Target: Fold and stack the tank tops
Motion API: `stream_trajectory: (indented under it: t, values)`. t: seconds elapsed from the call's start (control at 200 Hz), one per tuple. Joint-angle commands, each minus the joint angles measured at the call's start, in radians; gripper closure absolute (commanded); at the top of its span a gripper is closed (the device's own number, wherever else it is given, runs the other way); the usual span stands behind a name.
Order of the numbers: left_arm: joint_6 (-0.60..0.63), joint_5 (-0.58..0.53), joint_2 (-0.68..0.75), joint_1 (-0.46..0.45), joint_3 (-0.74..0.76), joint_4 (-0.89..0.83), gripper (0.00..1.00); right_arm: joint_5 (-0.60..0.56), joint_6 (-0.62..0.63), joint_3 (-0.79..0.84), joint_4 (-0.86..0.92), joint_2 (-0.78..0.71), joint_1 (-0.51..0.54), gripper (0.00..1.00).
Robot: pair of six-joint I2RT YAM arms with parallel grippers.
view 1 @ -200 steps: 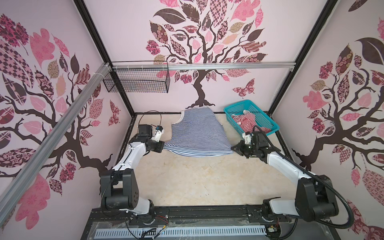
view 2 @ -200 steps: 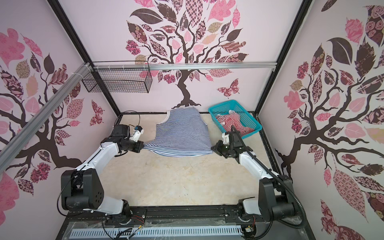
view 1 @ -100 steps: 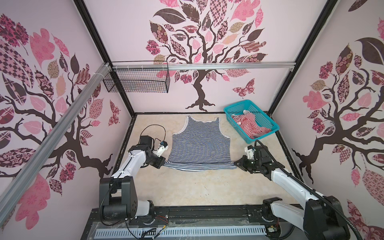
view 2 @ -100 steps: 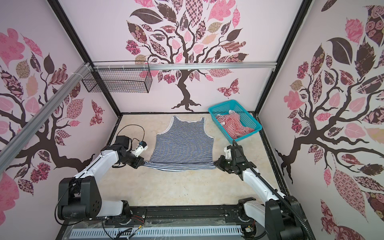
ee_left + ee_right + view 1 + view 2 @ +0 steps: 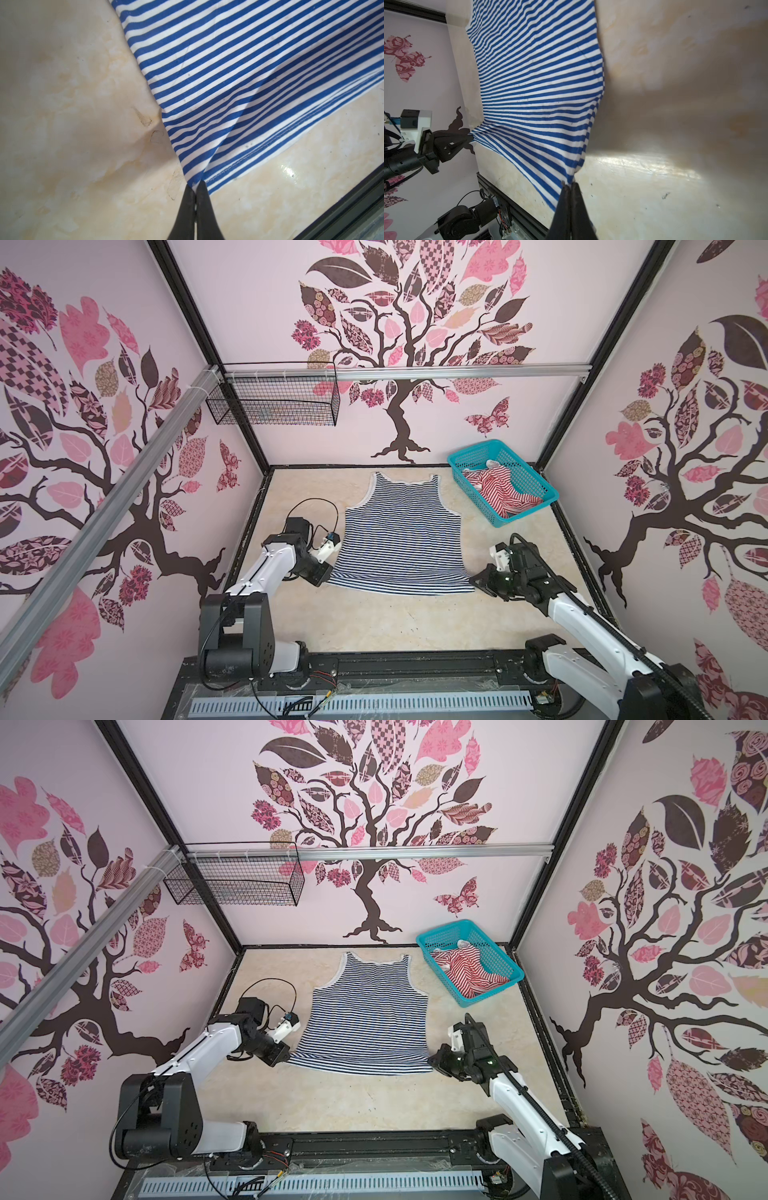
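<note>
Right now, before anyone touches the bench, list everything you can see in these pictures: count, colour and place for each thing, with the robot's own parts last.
navy-and-white tank top: 1, navy and white stripes, spread out mid-table, straps toward the back wall
red-and-white tank top: 1, red and white stripes, crumpled in the teal basket
teal basket: 1, teal mesh, table's back right corner
black wire basket: 1, black, hung on the back rail, left
table: 1, beige marbled
left gripper: 1, black, shut on the navy top's left hem corner
right gripper: 1, black, shut on its right hem corner
</note>
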State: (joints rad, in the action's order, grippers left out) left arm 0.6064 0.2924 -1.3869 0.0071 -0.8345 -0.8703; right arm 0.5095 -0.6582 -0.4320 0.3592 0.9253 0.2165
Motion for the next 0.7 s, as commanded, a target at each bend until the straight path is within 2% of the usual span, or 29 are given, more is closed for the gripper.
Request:
stream_trajectory:
  t: [0.0, 0.18, 0.38, 0.645, 0.695]
  values:
    - [0.006, -0.004, 0.011, 0.024, -0.011, -0.003, 1.0, -0.003, -0.037, 0.015, 0.072, -0.042, 0.006, 1.0]
    - [-0.025, -0.024, 0.012, 0.048, -0.045, 0.024, 1.0, -0.023, -0.055, 0.015, 0.118, -0.057, 0.006, 1.0]
    - [-0.057, -0.088, -0.027, 0.05, -0.061, 0.068, 1.0, -0.134, -0.027, 0.013, 0.163, -0.022, 0.006, 1.0]
    - [-0.017, -0.106, -0.098, 0.048, -0.058, 0.039, 0.99, -0.157, 0.003, 0.027, 0.159, 0.024, 0.012, 1.0]
    - [-0.005, -0.101, -0.097, 0.045, -0.054, 0.028, 0.96, -0.155, 0.005, 0.027, 0.156, 0.026, 0.018, 0.93]
